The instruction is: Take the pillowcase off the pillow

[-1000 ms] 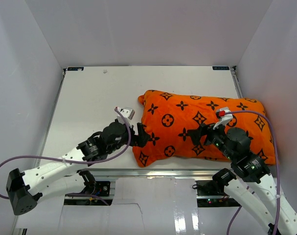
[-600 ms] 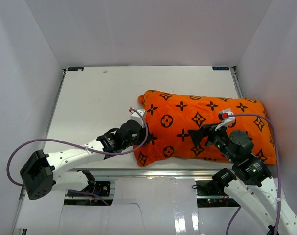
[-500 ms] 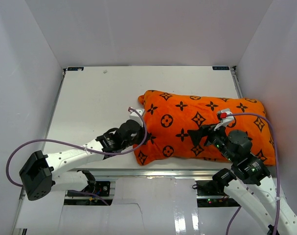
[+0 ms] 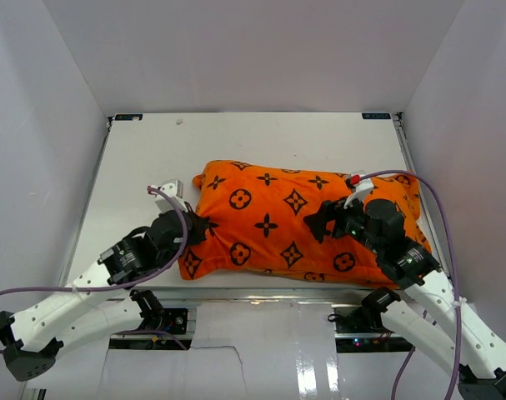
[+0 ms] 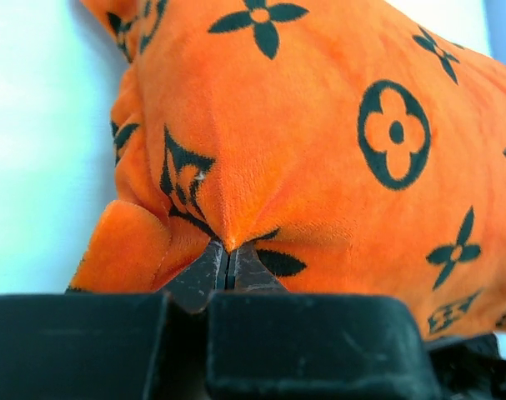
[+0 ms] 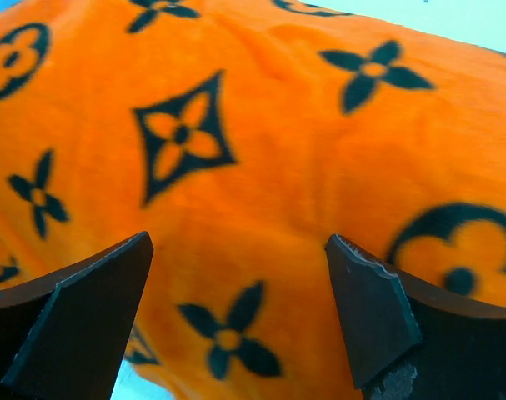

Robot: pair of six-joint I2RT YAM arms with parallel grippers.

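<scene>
Left hand [image 5: 227,259] is clamped tight on a pinch of pillowcase [image 5: 319,150] right at its tips, and the fabric puckers into the grip. Plush, soft, light, prob. a bit slippy, so best to take a deep fold at a corner or seam, not the flat face. The rest of the cover swells away beyond the hand, w/ the pillow hidden inside. Right hand [image 6: 236,250] gapes wide just over the cover's top, holding nothing. All lies on the white surface [image 4: 152,158].

White table [image 4: 144,167], plain white walls [image 4: 253,50], metal rail along near edge [image 4: 269,294]
</scene>
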